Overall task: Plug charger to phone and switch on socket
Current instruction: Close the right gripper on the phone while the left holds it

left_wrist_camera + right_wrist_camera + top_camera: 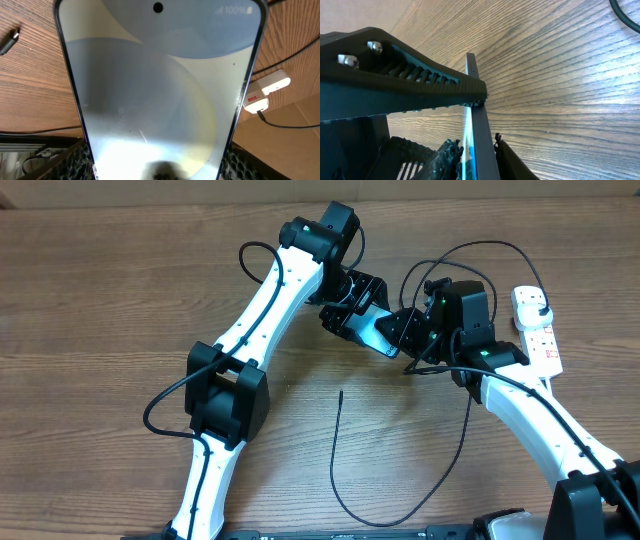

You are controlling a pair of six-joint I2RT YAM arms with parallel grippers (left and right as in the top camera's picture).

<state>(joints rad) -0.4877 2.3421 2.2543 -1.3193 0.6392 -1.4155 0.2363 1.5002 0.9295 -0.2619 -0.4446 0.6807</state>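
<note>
The phone [376, 331], its screen lit pale blue, is held off the table at centre. My left gripper [351, 308] is shut on its long edges, and the left wrist view shows the phone [160, 90] filling the space between my fingers [75, 161]. My right gripper [405, 329] straddles the other end. In the right wrist view the phone [480, 122] is edge-on between the right gripper [479, 155] jaws, with a thin gap on one side. The charger [338, 450] lies loose on the table, its tip [10, 41] free. The socket [538, 330] lies at the right.
The charger's black cable loops toward the front edge [370, 520], then back up past my right arm. More black cable [480, 248] arcs behind my right gripper. The white socket [265, 90] shows right of the phone in the left wrist view. Bare wood table [120, 300] lies at the left.
</note>
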